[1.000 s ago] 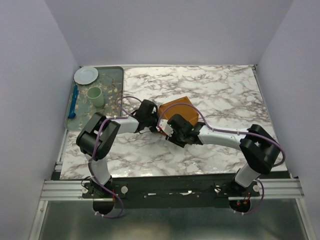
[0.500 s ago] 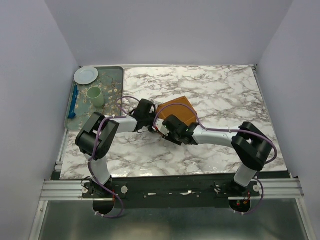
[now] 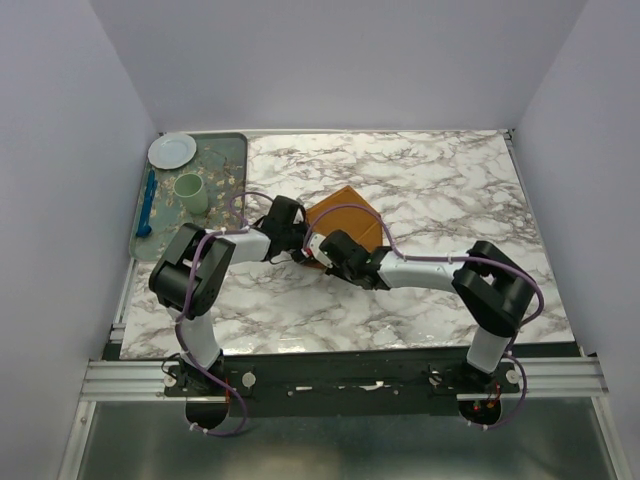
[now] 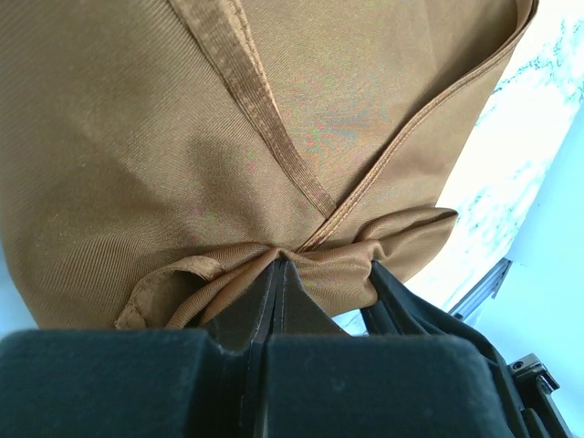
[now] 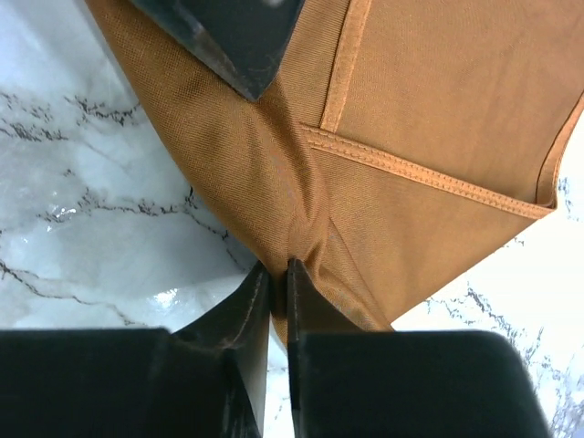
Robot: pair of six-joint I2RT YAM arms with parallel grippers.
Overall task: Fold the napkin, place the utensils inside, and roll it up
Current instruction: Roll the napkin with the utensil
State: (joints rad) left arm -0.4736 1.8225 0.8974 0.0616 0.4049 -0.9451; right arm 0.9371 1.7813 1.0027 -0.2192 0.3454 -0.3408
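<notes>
The left pincer [image 4: 278, 266] and right pincer [image 5: 278, 266] are both pinching the napkin [image 3: 348, 212] at 8 o'clock, probably for folding it

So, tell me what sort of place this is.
Likely a robot test cell staged as a dining table: plain pale walls box in a marble-pattern tabletop, an aluminium rail runs along the near edge, and a tray holds a plate and cup.

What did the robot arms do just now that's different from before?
The right gripper edged forward and pinched shut on the napkin, which shifted slightly left. The left gripper kept its grip on it. The plate and cup stayed put.
</notes>
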